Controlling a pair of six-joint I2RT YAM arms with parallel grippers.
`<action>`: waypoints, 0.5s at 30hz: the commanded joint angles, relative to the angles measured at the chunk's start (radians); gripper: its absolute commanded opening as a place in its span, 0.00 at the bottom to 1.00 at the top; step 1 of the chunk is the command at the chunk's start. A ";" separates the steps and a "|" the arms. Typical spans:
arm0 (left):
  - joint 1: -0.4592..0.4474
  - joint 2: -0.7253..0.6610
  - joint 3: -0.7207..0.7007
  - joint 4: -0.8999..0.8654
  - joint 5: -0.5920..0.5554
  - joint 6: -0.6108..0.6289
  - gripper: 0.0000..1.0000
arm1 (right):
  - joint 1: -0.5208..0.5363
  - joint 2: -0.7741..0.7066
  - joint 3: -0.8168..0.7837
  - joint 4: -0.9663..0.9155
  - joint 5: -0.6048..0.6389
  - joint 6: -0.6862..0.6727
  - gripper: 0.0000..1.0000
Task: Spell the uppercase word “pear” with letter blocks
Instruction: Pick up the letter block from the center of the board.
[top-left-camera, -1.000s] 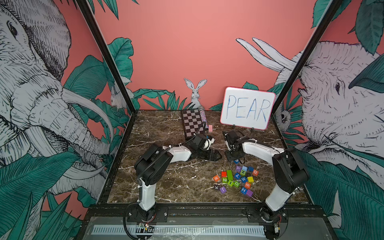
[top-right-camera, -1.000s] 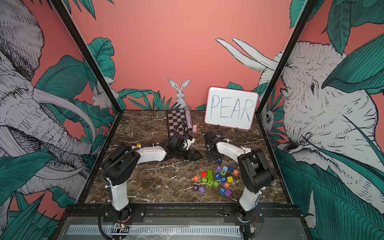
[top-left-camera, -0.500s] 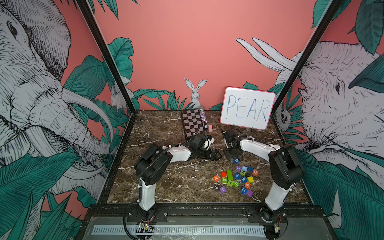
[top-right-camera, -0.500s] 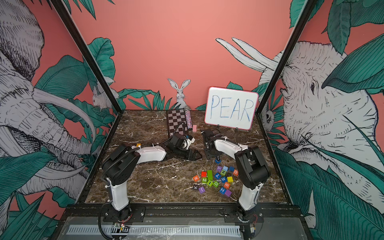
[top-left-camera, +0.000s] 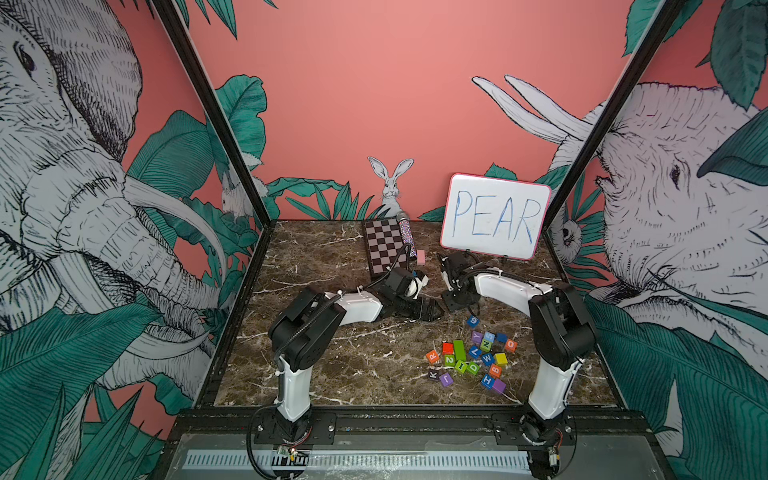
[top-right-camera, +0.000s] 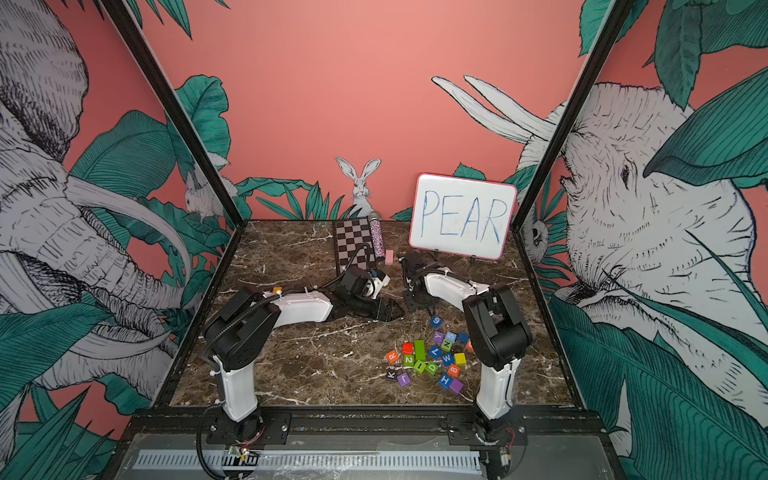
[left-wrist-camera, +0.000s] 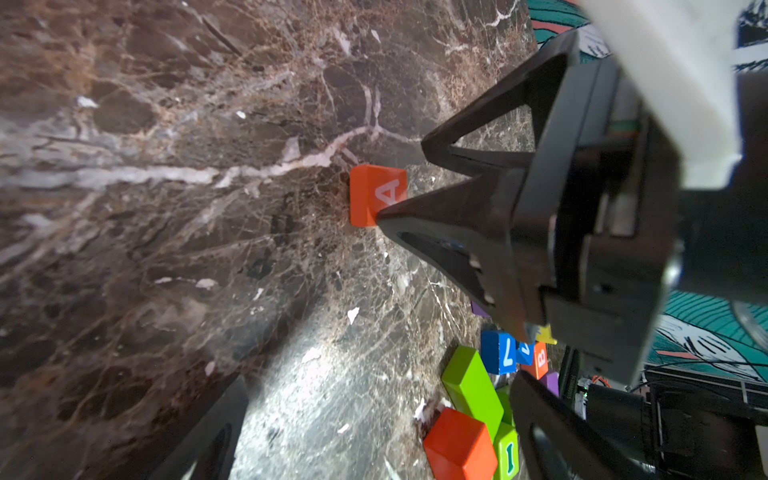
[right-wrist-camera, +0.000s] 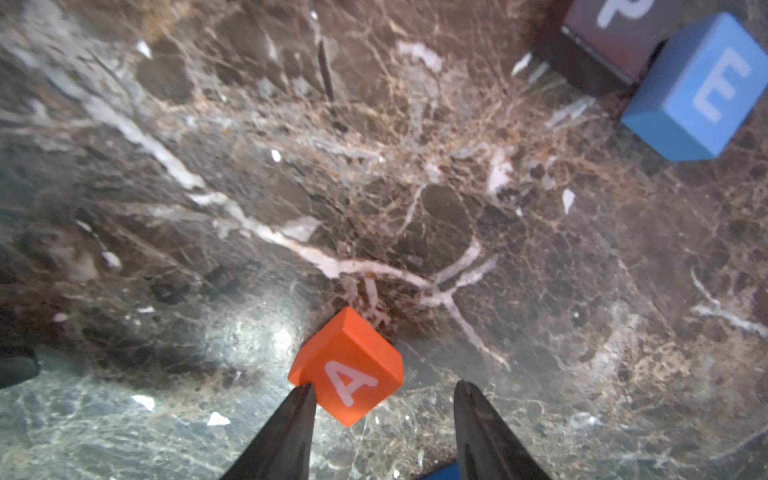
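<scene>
right gripper (right-wrist-camera: 384, 383): jaws apart, nothing clamped; one fingertip (right-wrist-camera: 303, 401) touches a corner of the a block.
a block (right-wrist-camera: 347, 365): flat on the table (right-wrist-camera: 415, 187), just ahead of the tips, turned diagonal to them.
p block (right-wrist-camera: 602, 54) and e block (right-wrist-camera: 698, 87): just beside each other, well ahead of the tips, off to one side.
r block (top-left-camera: 432, 355): at the edge of the pile (top-left-camera: 473, 357), well behind the gripper.
left gripper (left-wrist-camera: 380, 382): spread wide, empty.
step, as judged: the a is best squared up, taken by flat faces rather than corners, and set just beside the e, letter up.
change: within the last second the right gripper is shifted away from the pile; the left gripper is unmoved.

left claw (left-wrist-camera: 380, 386) low, jaws wide; right claw (right-wrist-camera: 384, 386) pointing down, jaws parted
</scene>
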 joint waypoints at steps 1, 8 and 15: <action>0.005 -0.032 -0.016 0.019 0.004 -0.011 0.99 | 0.003 0.023 0.015 -0.002 -0.037 -0.021 0.56; 0.009 -0.044 -0.028 0.023 -0.001 -0.010 0.99 | -0.005 0.041 0.028 0.015 -0.046 -0.028 0.58; 0.010 -0.058 -0.040 0.023 -0.005 -0.009 0.99 | -0.012 0.060 0.051 0.016 -0.089 -0.019 0.55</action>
